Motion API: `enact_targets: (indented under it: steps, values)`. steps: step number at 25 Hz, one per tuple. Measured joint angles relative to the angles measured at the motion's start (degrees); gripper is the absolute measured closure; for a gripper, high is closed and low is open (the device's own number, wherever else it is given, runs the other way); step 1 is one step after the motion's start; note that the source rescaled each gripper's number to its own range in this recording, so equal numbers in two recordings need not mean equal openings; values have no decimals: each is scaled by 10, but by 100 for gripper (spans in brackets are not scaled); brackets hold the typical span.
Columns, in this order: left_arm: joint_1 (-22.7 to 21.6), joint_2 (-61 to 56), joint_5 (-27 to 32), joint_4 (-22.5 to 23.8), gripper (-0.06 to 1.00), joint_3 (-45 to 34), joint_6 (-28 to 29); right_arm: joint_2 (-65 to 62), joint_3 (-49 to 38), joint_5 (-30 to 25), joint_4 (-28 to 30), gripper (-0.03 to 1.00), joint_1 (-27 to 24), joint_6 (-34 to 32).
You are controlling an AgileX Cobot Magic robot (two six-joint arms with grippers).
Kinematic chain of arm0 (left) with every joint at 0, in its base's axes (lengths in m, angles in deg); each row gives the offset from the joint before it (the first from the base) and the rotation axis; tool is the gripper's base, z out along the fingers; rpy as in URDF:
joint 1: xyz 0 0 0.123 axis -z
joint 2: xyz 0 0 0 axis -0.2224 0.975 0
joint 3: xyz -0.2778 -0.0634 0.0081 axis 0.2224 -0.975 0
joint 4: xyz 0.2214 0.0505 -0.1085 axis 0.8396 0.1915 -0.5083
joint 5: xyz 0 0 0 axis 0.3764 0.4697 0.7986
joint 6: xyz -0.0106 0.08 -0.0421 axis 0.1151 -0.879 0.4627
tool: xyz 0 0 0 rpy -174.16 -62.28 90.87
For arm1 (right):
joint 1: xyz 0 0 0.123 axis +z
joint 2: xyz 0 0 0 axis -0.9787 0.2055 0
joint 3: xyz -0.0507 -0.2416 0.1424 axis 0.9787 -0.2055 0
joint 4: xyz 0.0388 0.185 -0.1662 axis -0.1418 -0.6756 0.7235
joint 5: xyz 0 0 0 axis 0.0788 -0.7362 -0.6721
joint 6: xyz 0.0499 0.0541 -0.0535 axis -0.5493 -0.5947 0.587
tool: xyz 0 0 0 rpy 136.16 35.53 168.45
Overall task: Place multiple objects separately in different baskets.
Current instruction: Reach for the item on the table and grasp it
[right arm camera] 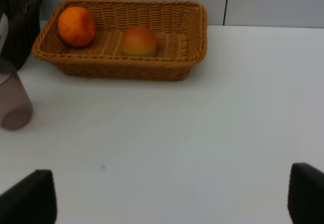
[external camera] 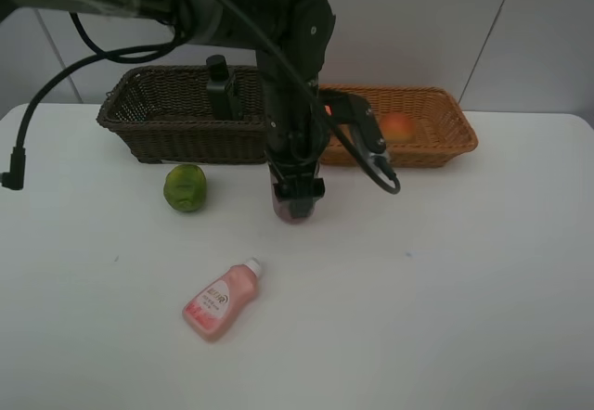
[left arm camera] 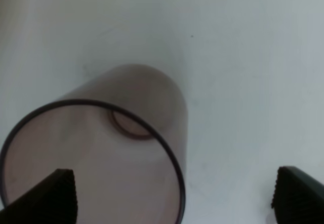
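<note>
Closest to the high camera, the black left arm [external camera: 278, 20] is hanging down over the middle of the white table [external camera: 464, 289]. The left gripper [left arm camera: 172, 191] is pointing straight down and its fingers [left arm camera: 50, 198] are standing wide apart, released, grasping nothing. The right gripper [right arm camera: 169, 193] is also spreading its fingers [right arm camera: 30, 198] fully, with only bare table showing between them.

Behind the left fingers, the dark brown basket [external camera: 139, 122] is sitting at the back of the table. The dark green pump bottle [external camera: 223, 90] is standing upright inside it. The light tan basket [right arm camera: 197, 36] is sitting well ahead of the right fingers, just beside the dark one. It is holding the peach [right arm camera: 139, 41] near its middle and the tangerine [right arm camera: 76, 26] at the end nearer to the dark basket.

The pink bottle [external camera: 223, 299] is lying on its side on the table, in front of the left fingers and well apart from them. The bumpy green citrus [external camera: 186, 187] is resting near the left fingers, on the dark basket's side.

The translucent mauve cup [left arm camera: 101, 153] is standing upright directly under the left gripper. One finger is showing over the mouth of the cup and the other is staying outside, so one side of the rim is lying between them. I cannot tell if any finger is touching the cup.
</note>
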Motion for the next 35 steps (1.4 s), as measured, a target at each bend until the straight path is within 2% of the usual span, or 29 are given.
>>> enact_targets:
  steps: [16,19,21,23,28,30,31,35]
  values:
    - [17,47,-30,-1,-6,-1,-20,0,0,0,0,0,0,0]
    - [17,47,-38,0,-2,-1,-15,0,0,0,0,0,0,0]
    - [17,47,-40,0,7,-1,-11,0,0,0,0,0,0,0]
    - [17,48,-42,0,21,-1,-10,0,0,0,0,0,0,0]
    - [17,51,-49,0,67,-1,-6,0,0,0,0,0,0,0]
    - [17,51,-52,0,81,-1,-5,0,0,0,0,0,0,0]
    - [17,51,-53,3,85,-1,-5,0,0,0,0,0,0,0]
    - [17,50,-53,1,86,-1,-5,0,0,0,0,0,0,0]
